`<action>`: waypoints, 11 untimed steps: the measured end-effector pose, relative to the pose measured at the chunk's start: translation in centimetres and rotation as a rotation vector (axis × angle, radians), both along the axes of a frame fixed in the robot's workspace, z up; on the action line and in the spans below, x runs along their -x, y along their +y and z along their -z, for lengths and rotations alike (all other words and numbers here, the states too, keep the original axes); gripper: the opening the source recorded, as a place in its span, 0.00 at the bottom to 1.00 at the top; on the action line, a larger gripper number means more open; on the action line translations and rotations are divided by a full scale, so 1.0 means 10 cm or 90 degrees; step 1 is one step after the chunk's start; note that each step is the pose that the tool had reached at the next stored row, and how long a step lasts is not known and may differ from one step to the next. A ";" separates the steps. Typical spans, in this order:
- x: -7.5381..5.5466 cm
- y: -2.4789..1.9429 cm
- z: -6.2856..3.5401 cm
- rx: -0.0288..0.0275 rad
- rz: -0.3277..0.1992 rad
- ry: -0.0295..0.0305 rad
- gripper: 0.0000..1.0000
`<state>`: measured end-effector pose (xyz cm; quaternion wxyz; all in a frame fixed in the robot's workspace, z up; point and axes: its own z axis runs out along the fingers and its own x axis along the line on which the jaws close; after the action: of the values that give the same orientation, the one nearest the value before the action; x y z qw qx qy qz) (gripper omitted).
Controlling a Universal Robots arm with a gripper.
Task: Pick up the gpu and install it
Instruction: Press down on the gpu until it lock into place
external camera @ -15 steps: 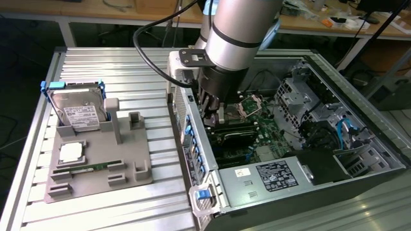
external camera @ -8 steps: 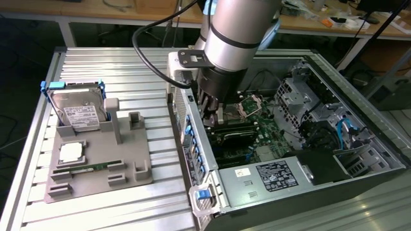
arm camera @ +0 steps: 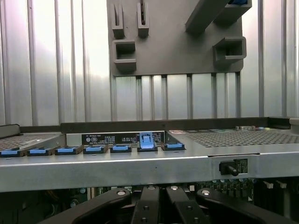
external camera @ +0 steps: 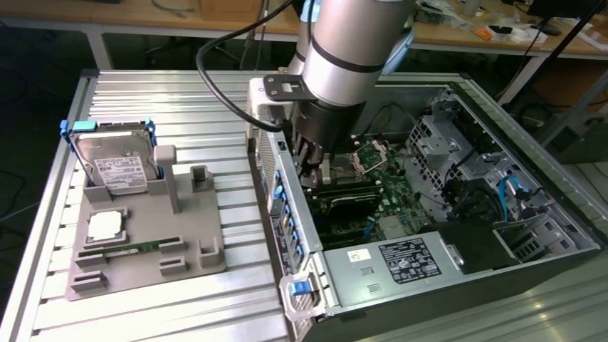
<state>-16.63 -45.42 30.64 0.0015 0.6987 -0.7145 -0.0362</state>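
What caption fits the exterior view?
Robot arm's gripper lowered into the open computer case, with the gpu on the motherboard.

The gripper point(external camera: 317, 167) fingers are visible down inside the case point(external camera: 532, 235), but can't tell what's under them. In the wrist view the gripper point(arm camera: 159, 205) runs off the picture's edge. Labels on the hard drive point(external camera: 119, 171) and power supply point(external camera: 404, 260) are too small to read.
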 end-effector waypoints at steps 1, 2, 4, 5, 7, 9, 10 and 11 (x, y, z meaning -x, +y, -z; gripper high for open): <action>-0.01 0.000 0.000 -0.0001 0.000 -0.0001 0.11; -0.02 0.001 0.001 -0.0005 0.000 -0.0001 0.11; -0.05 0.000 0.001 -0.0010 0.000 -0.0001 0.11; -0.07 0.000 0.001 -0.0011 0.000 -0.0001 0.11; -0.13 0.001 0.006 -0.0027 0.000 -0.0007 0.11; -0.17 0.000 0.000 -0.0026 0.000 -0.0001 0.11; -0.20 0.000 0.000 -0.0029 0.000 -0.0001 0.11; -0.22 0.000 0.001 -0.0030 0.000 -0.0002 0.11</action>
<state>-14.43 -45.42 30.63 -0.0003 0.6986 -0.7145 -0.0378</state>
